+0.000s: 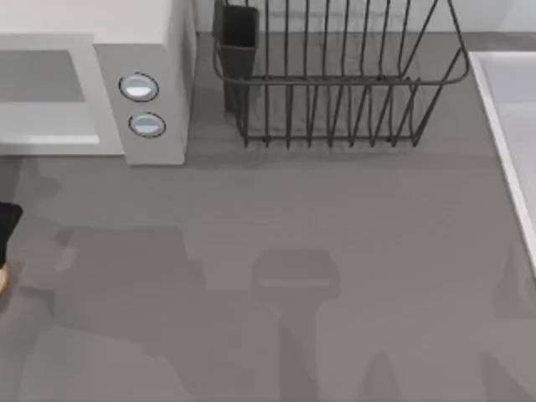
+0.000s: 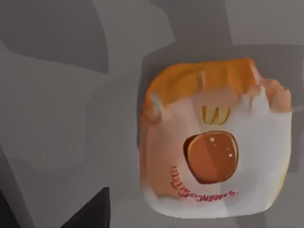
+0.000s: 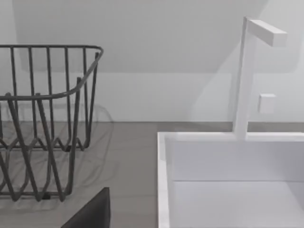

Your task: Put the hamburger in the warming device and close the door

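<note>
Top view shows the warming device (image 1: 142, 100) at the far left of the grey surface (image 1: 335, 276). It is a big white box with two round knobs (image 1: 139, 87) on its panel, one above the other. Left of the knobs I see a flat grey window with a white frame, and I cannot tell if that is the door shut or the inside of the box.

Just right of the warming device stands a dark wire rack (image 1: 335, 84), with a small dark cup (image 1: 239, 38) at its near corner. Well right of the warming device, at the far edge, is a white sink (image 1: 511, 126). My right wrist view looks at that same rack (image 3: 42, 123) and the sink (image 3: 228, 180), with a white tap (image 3: 247, 76) standing up behind it. A dark bit of my right fingers (image 3: 92, 211) shows low in that view, and I cannot tell if they are apart or together.

In front of the warming device, at the left edge, a dark bit of my left arm (image 1: 7, 222) shows, with a tiny spot of orange just below it.

My left wrist view looks at the hamburger (image 2: 213, 142). It is orange on top, in a white wrapper with red letters and a picture of a bun. It lies on the surface (image 2: 57, 118). A dark bit of my left fingers (image 2: 90, 211) is near it and not touching. I cannot tell if these fingers are apart.
</note>
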You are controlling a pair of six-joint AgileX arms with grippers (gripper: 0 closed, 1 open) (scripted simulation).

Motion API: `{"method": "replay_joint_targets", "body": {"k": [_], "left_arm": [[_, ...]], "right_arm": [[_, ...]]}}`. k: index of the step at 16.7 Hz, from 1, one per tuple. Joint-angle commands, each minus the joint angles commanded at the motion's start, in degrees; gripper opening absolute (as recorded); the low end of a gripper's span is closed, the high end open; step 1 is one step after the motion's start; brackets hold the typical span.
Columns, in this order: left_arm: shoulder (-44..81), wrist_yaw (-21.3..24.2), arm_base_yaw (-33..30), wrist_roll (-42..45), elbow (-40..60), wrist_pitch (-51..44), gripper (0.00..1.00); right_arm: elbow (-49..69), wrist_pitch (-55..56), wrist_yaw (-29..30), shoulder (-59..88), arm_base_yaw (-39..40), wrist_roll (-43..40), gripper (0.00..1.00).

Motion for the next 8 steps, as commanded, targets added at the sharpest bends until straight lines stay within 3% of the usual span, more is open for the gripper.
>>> {"method": "replay_joint_targets", "body": {"k": [8], "left_arm": [[1.36,0.0,-0.11,-0.05,-1.04,1.96,1.0]], "right_arm": [[0.0,0.0,0.0,0.0,0.0,0.0,1.0]]}}
